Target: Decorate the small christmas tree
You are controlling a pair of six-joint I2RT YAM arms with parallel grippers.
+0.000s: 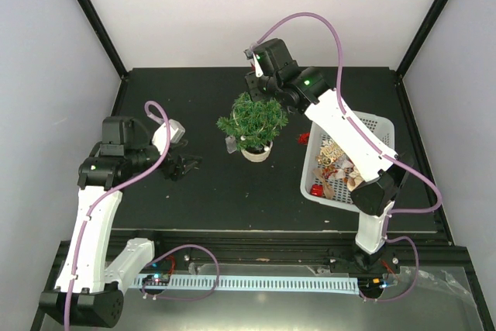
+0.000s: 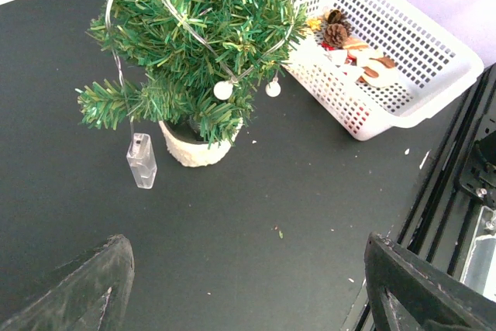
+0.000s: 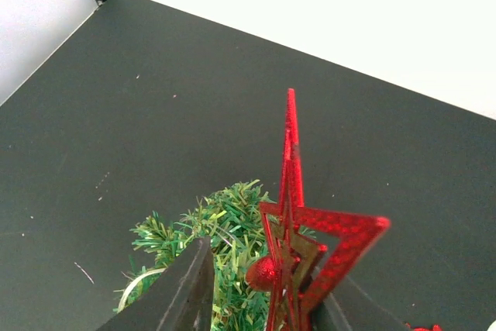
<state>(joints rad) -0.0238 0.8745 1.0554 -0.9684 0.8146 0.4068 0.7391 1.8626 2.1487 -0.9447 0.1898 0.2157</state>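
Observation:
The small christmas tree stands in its white pot mid-table, wound with a wire of white bulbs. It also shows in the left wrist view and the right wrist view. My right gripper hovers just above and behind the treetop, shut on a red glitter star ornament whose tip points away from the camera. My left gripper is open and empty, well above the table to the left of the tree.
A white basket of ornaments, with pine cones and red pieces, sits right of the tree; it also shows in the left wrist view. A clear battery box hangs beside the pot. A small red item lies between tree and basket.

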